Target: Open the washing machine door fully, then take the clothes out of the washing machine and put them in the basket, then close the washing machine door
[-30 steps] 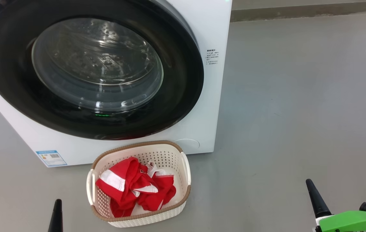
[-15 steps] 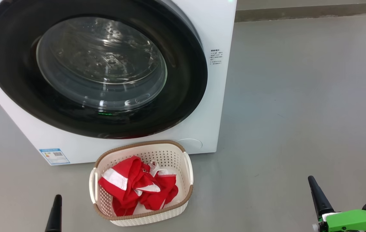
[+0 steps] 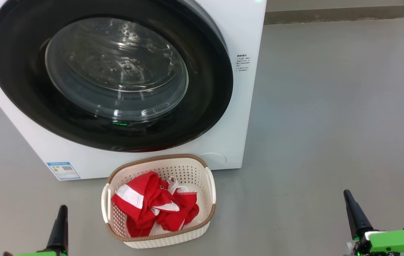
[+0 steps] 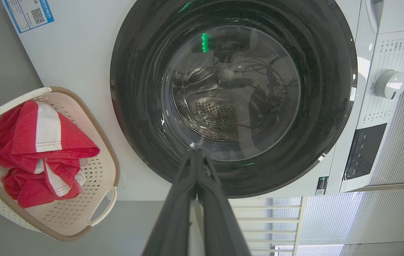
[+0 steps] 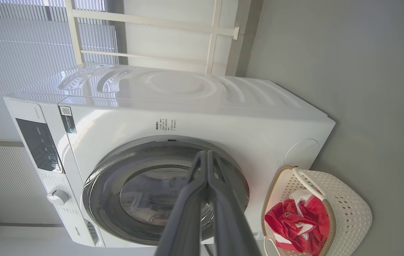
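Note:
The white washing machine [image 3: 230,32] [image 4: 77,57] [image 5: 194,106] stands ahead with its round black washing machine door [image 3: 20,92] [image 4: 330,89] [image 5: 98,185] closed flat against the front. Through its glass window [image 3: 116,67] the steel drum looks bare. On the floor in front stands the cream basket [image 3: 202,227] [image 4: 98,167] [image 5: 351,209] holding the red and white clothes [image 3: 152,206] [image 4: 27,149] [image 5: 290,220]. My left gripper [image 3: 62,209] [image 4: 197,153] is shut and holds nothing, low left of the basket. My right gripper [image 3: 347,195] [image 5: 207,153] is shut and holds nothing, far to the basket's right.
Grey floor [image 3: 330,106] stretches wide to the right of the machine. The control panel [image 4: 363,153] and dial [image 4: 389,84] sit on the machine's upper front. A white frame and slatted wall panels [image 5: 27,46] stand behind the machine.
The whole head view has shifted slightly right, so the camera has moved. Both grippers show a little more at the bottom edge. Door, basket and clothes have not moved.

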`<state>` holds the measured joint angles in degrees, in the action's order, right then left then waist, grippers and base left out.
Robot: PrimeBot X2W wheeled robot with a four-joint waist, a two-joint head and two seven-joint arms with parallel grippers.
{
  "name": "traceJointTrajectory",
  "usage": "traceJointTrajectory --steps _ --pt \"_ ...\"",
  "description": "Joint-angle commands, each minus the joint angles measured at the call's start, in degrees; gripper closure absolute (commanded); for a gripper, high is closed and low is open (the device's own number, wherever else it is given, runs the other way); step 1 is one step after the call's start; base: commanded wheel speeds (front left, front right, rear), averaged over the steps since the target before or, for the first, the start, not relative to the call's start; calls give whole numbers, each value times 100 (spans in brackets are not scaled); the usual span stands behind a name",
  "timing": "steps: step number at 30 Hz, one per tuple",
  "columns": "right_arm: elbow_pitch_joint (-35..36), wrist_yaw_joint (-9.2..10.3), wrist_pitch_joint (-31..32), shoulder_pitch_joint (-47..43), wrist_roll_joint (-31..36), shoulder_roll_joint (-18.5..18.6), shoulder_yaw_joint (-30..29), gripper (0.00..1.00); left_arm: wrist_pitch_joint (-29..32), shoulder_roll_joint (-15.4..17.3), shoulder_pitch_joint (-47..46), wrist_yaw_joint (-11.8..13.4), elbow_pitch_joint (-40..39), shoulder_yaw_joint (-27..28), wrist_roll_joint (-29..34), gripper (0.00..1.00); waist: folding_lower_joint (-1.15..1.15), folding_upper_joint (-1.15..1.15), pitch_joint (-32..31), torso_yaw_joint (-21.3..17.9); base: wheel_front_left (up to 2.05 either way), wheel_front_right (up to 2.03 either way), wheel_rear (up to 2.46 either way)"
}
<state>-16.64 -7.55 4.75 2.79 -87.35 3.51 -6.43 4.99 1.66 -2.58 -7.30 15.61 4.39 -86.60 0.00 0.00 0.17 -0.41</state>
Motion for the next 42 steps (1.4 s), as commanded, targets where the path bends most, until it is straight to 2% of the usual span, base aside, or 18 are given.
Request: traceJointTrajectory --steps 1,8,42 --pt "198 6 53 316 -151 -5 76 100 46 114 -287 -18 -153 198 -170 100 0 0 0 6 0 0 0" --pt "262 6 162 338 -493 -49 5 100 151 121 -360 -19 -157 215 -555 100 0 0 1 41 0 0 0" --pt "262 6 169 339 -486 -55 -4 100 150 121 -360 -19 -157 214 -556 100 0 0 1 41 0 0 0"
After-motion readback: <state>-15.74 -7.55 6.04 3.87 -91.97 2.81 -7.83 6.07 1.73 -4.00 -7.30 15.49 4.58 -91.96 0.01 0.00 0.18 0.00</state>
